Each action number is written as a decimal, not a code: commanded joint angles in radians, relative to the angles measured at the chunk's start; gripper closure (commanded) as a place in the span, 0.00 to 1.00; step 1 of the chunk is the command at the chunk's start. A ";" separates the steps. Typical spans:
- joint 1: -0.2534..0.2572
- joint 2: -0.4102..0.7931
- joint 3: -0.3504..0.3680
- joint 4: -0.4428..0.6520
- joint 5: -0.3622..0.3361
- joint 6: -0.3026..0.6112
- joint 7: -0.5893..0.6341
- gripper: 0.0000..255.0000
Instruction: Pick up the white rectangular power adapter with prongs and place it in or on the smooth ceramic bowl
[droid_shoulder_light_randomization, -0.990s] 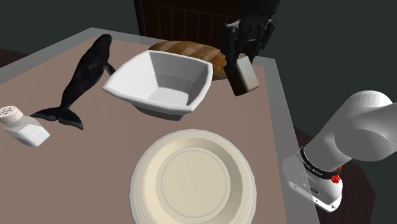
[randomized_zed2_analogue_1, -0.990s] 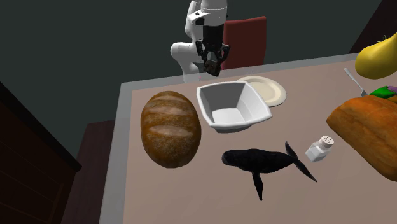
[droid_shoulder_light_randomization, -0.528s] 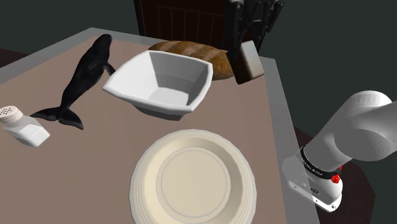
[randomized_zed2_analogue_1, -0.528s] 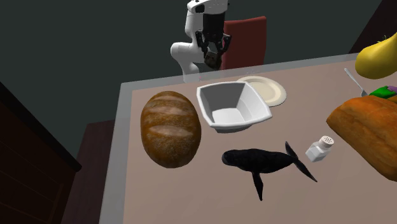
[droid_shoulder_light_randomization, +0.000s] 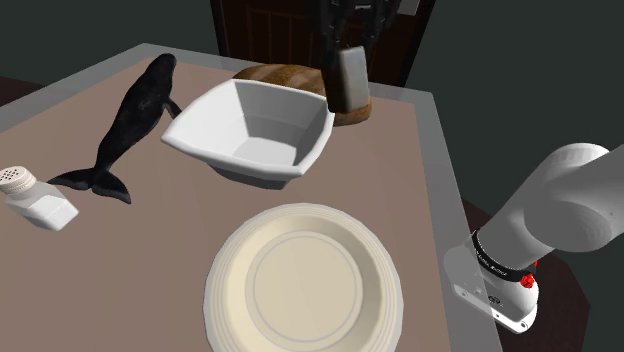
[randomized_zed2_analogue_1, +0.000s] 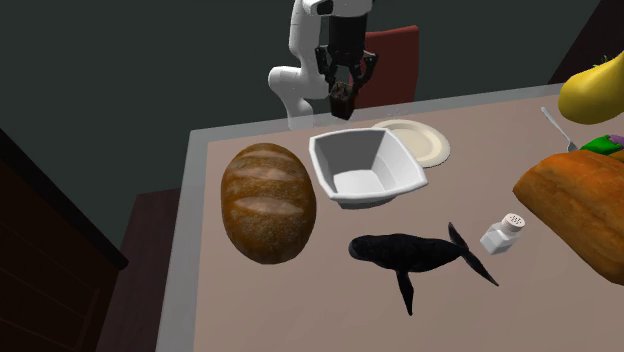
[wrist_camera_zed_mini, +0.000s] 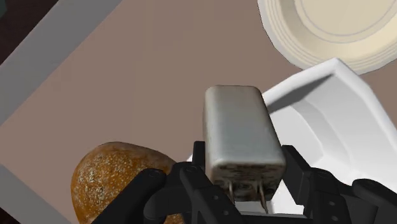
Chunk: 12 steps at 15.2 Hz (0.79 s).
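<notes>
My gripper (droid_shoulder_light_randomization: 350, 40) is shut on the power adapter (droid_shoulder_light_randomization: 351, 78), a pale grey rectangular block that hangs in the air. In the shoulder view it sits just above the far right corner of the white square bowl (droid_shoulder_light_randomization: 270, 115), in front of the bread. The second exterior view shows the gripper (randomized_zed2_analogue_1: 343, 84) and the adapter (randomized_zed2_analogue_1: 342, 98) above the bowl's (randomized_zed2_analogue_1: 340, 160) edge nearest the arm. In the wrist view the black fingers (wrist_camera_zed_mini: 191, 184) clasp the adapter (wrist_camera_zed_mini: 240, 137) on both sides, its two metal prongs (wrist_camera_zed_mini: 248, 191) point back at the hand, and the bowl (wrist_camera_zed_mini: 337, 127) lies below it.
A brown bread loaf (droid_shoulder_light_randomization: 285, 77) lies behind the bowl. A black whale figure (droid_shoulder_light_randomization: 135, 125) and a white shaker (droid_shoulder_light_randomization: 35, 197) sit at the shoulder view's left. A cream plate (droid_shoulder_light_randomization: 303, 285) lies near the stand. Orange and yellow objects (randomized_zed2_analogue_1: 575, 195) fill the second exterior view's right.
The gripper has carried the adapter upward and toward the shoulder view's left, from past the bowl's right corner to above that corner. The adapter now hangs more upright.
</notes>
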 joint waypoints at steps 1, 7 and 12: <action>-0.011 0.079 0.030 0.073 -0.023 0.006 0.028 1.00; -0.007 0.373 0.139 0.355 -0.153 -0.009 0.155 1.00; 0.027 0.506 0.169 0.468 -0.230 -0.011 0.210 1.00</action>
